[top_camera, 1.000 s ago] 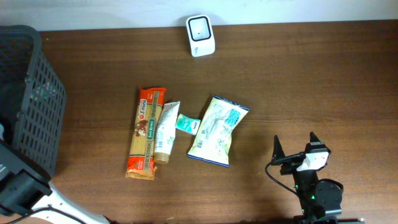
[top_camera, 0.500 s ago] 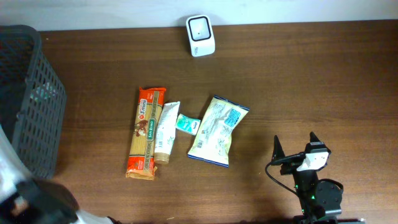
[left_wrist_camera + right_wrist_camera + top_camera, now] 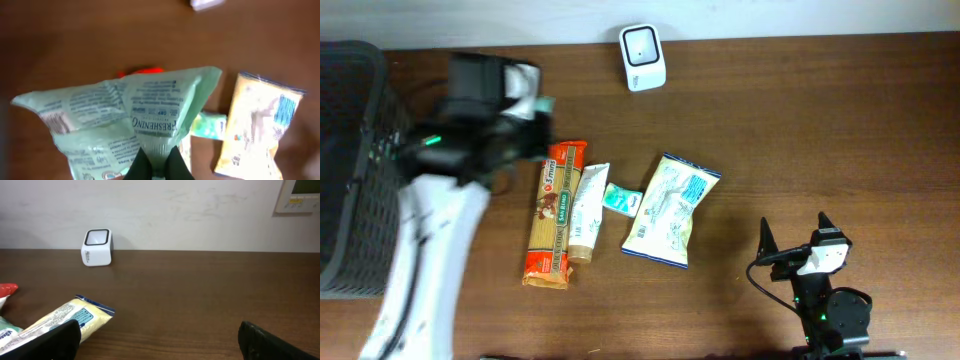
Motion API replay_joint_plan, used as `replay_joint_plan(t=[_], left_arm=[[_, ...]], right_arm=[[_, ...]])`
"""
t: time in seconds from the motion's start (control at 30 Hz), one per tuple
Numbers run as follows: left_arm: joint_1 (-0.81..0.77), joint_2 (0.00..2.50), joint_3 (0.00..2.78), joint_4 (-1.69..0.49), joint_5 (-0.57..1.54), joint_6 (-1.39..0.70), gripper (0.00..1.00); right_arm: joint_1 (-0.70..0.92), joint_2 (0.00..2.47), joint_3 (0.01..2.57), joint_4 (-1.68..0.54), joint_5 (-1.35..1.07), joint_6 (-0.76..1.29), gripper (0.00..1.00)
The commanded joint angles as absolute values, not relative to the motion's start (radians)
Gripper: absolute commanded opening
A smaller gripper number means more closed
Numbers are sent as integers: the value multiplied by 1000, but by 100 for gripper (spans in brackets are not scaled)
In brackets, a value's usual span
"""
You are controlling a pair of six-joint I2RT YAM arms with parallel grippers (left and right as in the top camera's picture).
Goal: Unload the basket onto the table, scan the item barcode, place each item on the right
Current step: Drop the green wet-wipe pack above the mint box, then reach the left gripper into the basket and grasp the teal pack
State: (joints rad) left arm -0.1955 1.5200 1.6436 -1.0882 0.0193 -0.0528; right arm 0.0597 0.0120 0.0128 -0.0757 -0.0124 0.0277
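Green packet [image 3: 125,115] — pinched by one edge in our clenched left end effector [image 3: 156,160], above the counter [image 3: 820,120], left of the scanner [image 3: 642,45]. Floppy bag could sag and hide the barcode — right end effector [image 3: 795,240] idles wide open.

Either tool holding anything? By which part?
Left tool pinches the pale green packet by one crimped edge; right tool is open, holding nothing.

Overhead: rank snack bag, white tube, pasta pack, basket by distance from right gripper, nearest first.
1. Snack bag, left of the right gripper.
2. White tube, left of the bag.
3. Pasta pack, next to the tube, further left.
4. Basket, far left edge.
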Motion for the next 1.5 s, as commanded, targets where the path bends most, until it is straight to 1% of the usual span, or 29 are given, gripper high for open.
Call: replay_joint_plan(t=[0.0,0.07,0.23,0.37,0.4,0.47,0.5,0.53,0.57,0.6,0.63,0.67,0.77,0.83,0.87,0.93,1.0,1.03,1.1,1.17,1.23,1.3,1.33,1.4,1.47], left_arm=[[-321,1627,1565,-1007,30,-47,0],[-375,1711,1550,-927,22,-18,0],[-474,1949,1550,-715,-121,-3,0],[-501,2065,1550,-690,-121,-3,0],[-501,2077,1550,-693,-121,-3,2],[-503,2077,1551,-693,-121,-3,40],[-506,2075,1557,-693,-121,-3,65],[-507,2072,1568,-702,-121,-3,78],[-507,2066,1587,-720,-121,-3,82],[-507,2044,1637,-754,-125,-3,88],[-505,2014,1695,-779,-138,-3,98],[-494,1962,1794,-814,-164,-2,99],[-462,1879,1950,-865,-271,-2,99],[-388,1792,2060,-911,-398,-2,99],[-310,1734,2083,-918,-442,-3,99],[-189,1679,2083,-923,-442,-4,99],[2,1641,2083,-977,-441,-19,99],[137,1641,2082,-1020,-433,-70,99],[342,1661,2077,-1053,-301,-89,99],[507,1699,2077,-1056,-151,-88,99],[611,1747,2077,-1044,-55,-35,99],[684,1823,2077,-1016,44,104,99],[695,1850,2077,-1011,68,151,99],[704,1924,2077,-997,83,256,99],[704,1980,2077,-986,84,302,99]], right_arm=[[65,7,6,-79,-8,38,99],[65,7,6,-79,-8,38,99],[65,7,6,-79,-8,38,99],[65,7,6,-79,-8,38,99],[65,7,6,-79,-8,38,99],[65,7,6,-79,-8,38,99],[65,7,6,-79,-8,38,99],[65,7,6,-79,-8,38,99],[65,7,6,-79,-8,38,99],[65,7,6,-79,-8,38,99],[65,7,6,-79,-8,38,99],[65,7,6,-79,-8,38,99],[65,7,6,-79,-8,38,99],[65,7,6,-79,-8,38,99],[65,7,6,-79,-8,38,99],[65,7,6,-79,-8,38,99],[65,7,6,-79,-8,38,99],[65,7,6,-79,-8,38,99],[65,7,6,-79,-8,38,99],[65,7,6,-79,-8,38,99],[65,7,6,-79,-8,38,99],[65,7,6,-79,-8,38,99],[65,7,6,-79,-8,38,99],[65,7,6,-79,-8,38,99],[65,7,6,-79,-8,38,99]])
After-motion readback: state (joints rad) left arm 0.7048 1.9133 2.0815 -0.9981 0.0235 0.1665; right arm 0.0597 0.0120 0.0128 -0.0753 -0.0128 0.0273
